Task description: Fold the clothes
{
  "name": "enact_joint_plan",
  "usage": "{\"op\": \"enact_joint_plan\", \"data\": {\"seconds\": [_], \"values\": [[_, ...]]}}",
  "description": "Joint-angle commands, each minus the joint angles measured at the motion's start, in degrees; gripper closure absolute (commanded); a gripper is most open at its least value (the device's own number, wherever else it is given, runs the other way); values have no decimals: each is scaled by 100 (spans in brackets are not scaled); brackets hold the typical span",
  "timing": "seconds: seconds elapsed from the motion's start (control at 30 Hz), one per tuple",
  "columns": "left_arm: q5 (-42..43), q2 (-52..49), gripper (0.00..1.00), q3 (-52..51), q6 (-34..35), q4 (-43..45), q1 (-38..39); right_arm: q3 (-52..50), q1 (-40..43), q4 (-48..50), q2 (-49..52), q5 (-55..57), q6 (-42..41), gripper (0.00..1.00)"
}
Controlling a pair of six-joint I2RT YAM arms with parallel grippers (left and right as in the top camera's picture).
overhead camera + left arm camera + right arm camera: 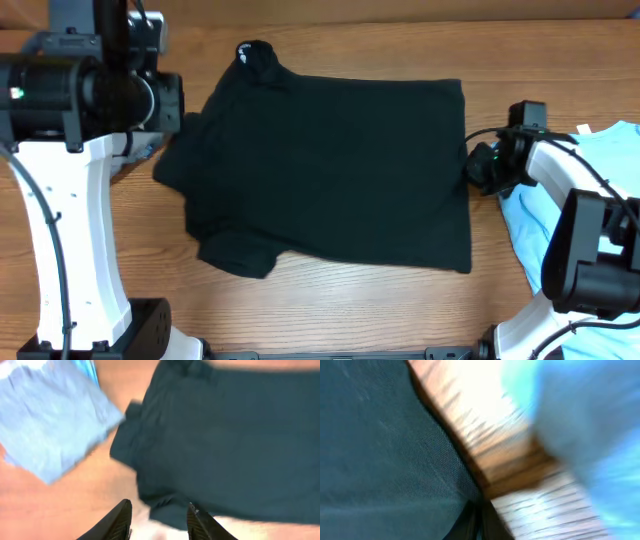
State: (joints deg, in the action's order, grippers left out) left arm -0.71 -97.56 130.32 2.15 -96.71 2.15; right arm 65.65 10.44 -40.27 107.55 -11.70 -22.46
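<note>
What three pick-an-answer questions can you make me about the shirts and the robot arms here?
1. Where does the black T-shirt lie?
A. Spread out in the middle of the table
B. Draped over an arm
C. Rolled in a ball

2. What colour is the garment under the right arm?
A. Red
B. Yellow
C. Light blue

3. How are the left gripper's fingers?
A. Apart, nothing between them
B. Clamped on a sleeve
C. Shut on a label

Answers:
1 A, the overhead view shows it spread across the middle of the wood.
2 C, pale blue cloth shows beside that arm.
3 A, the left wrist view shows a clear gap between them.
</note>
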Motion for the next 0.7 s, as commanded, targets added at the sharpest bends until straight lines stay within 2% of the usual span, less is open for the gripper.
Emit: {"op": "enact_joint_plan", "data": {"seconds": [0.0, 0.03, 0.1, 0.27, 0.43, 0.53, 0.67], "values": [[-136, 63, 63, -741, 330, -11, 11, 162, 136, -37, 15, 249, -11, 70], [-129, 76, 64, -942, 361, -11, 11, 162, 138, -79, 15, 256, 20, 58], [-114, 85, 64, -1255, 433, -11, 11, 179, 138, -197, -9, 245, 15, 51], [144, 127, 62, -1912, 518, -11, 11, 273, 138, -446, -415, 245, 15, 47], [555, 282, 60, -2546, 516, -11, 13, 306, 138, -721, -1373, 70, 15, 46], [892, 496, 59, -2981, 516, -11, 28, 306, 138, -955, -1961, -68, 13, 42], [914, 916, 55, -3792, 750, 70, 87, 306, 136, -1213, -2524, -243, 15, 36]]}}
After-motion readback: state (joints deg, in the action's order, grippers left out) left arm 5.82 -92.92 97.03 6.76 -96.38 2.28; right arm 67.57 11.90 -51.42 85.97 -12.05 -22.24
